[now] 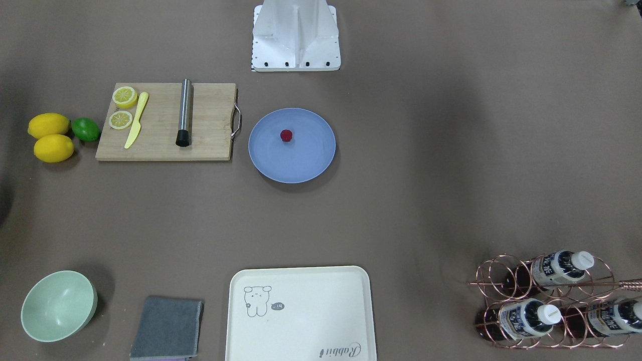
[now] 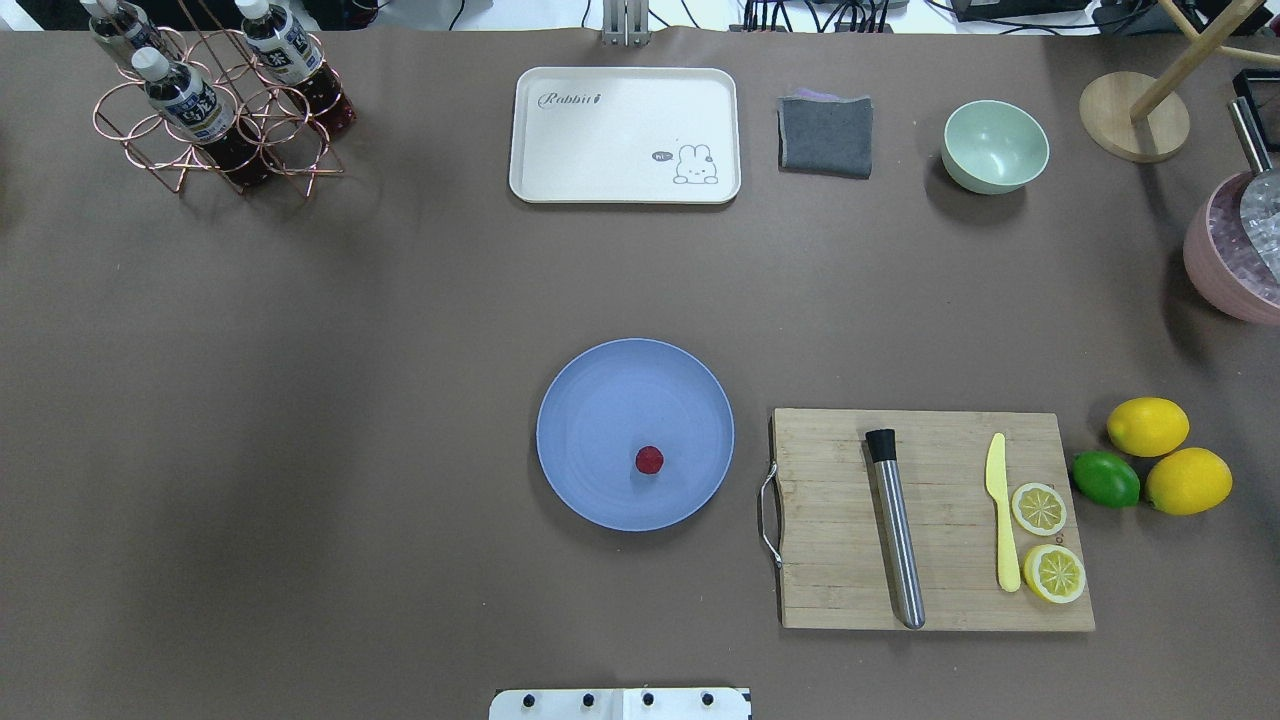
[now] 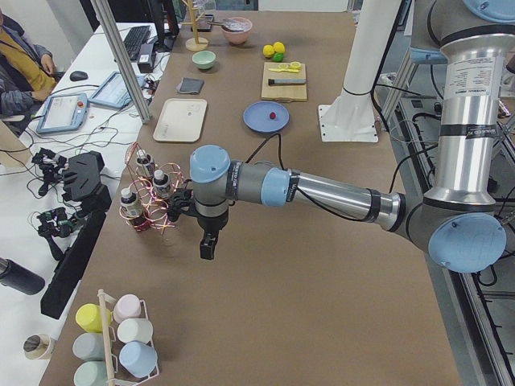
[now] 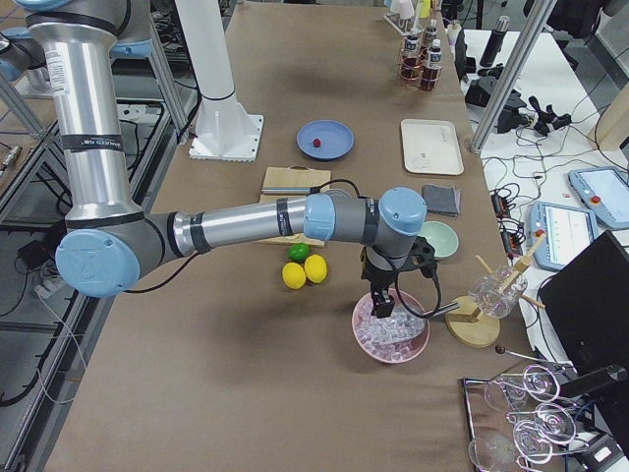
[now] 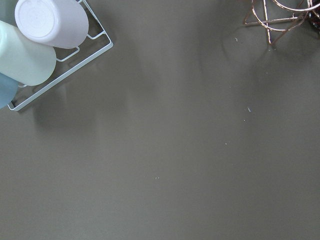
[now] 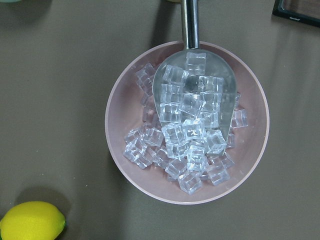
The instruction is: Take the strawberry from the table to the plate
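Note:
The strawberry (image 1: 286,135) (image 2: 649,460) is a small dark-red berry lying inside the blue-grey plate (image 1: 301,170) (image 2: 600,390), a little toward the robot's side of its middle. The plate rests on the grey-brown table (image 1: 426,175) in front of the robot's base. My left gripper (image 3: 208,245) hangs over bare table far to the left, beside the bottle rack; I cannot tell whether it is open or shut. Far to the right, my right gripper (image 4: 381,305) hovers above a pink bowl of ice cubes (image 6: 187,122); its state cannot be told either. Neither gripper is near the plate.
A wooden cutting board (image 2: 930,520) with a steel muddler, yellow knife and lemon slices lies right of the plate, with two lemons (image 2: 1148,426) and a lime (image 2: 1105,478) beyond it. At the far side stand a cream tray (image 2: 625,135), grey cloth (image 2: 825,135), mint bowl (image 2: 995,147) and copper bottle rack (image 2: 215,110).

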